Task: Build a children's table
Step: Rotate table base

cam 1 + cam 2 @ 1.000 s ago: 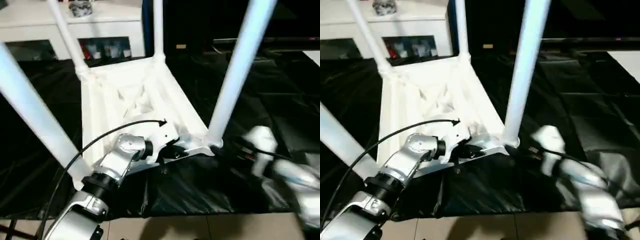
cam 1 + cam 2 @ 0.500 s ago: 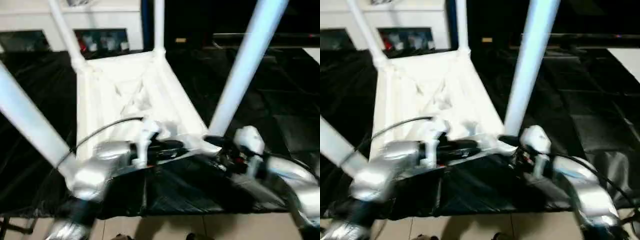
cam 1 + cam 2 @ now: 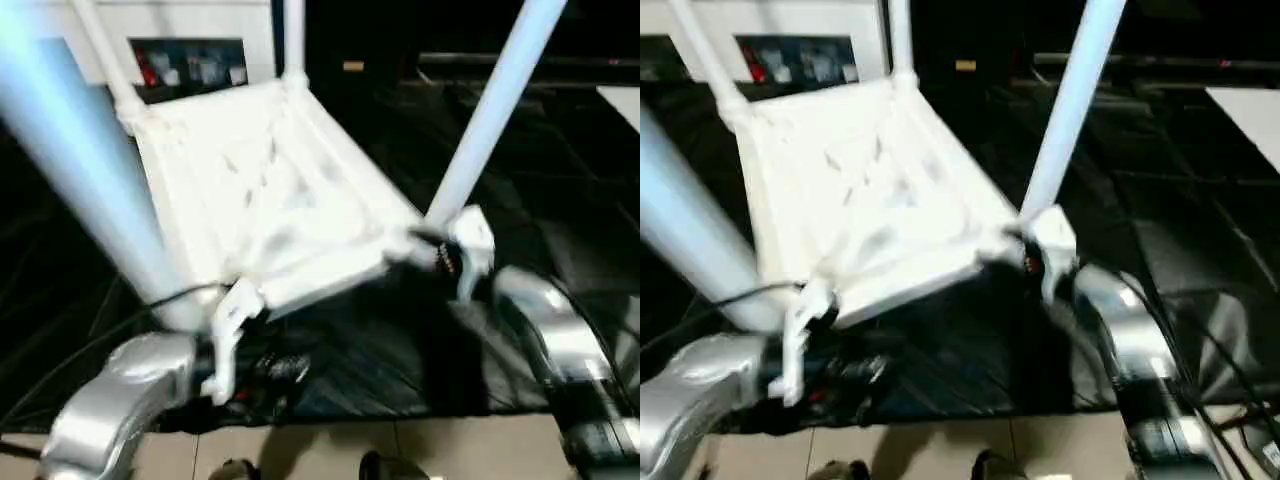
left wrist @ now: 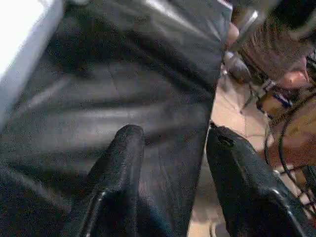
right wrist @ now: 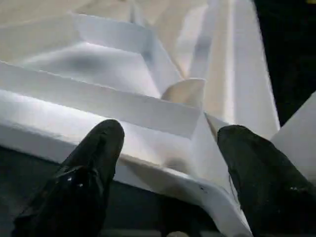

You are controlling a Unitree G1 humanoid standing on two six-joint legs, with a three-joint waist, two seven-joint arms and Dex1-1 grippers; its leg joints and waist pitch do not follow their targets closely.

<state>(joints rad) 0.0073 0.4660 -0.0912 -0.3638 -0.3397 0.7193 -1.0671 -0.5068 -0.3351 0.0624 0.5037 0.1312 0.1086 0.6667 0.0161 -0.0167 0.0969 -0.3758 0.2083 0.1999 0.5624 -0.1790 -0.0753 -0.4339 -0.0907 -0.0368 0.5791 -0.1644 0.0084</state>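
The upturned white plastic ribbed tabletop [image 3: 265, 195] apparently carries all legs; both grippers' jaws stand apart, empty. Next: grip its rim to right it.

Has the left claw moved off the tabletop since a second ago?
Yes. The left claw has dropped back from the tabletop's near edge toward the floor tiles, over the black sheet.

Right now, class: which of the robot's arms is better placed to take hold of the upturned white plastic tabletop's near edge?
The right. Its tool stands open astride the white ribbed plastic tabletop at its near corner. The left tool, also open, hangs over the black sheet, off the tabletop.
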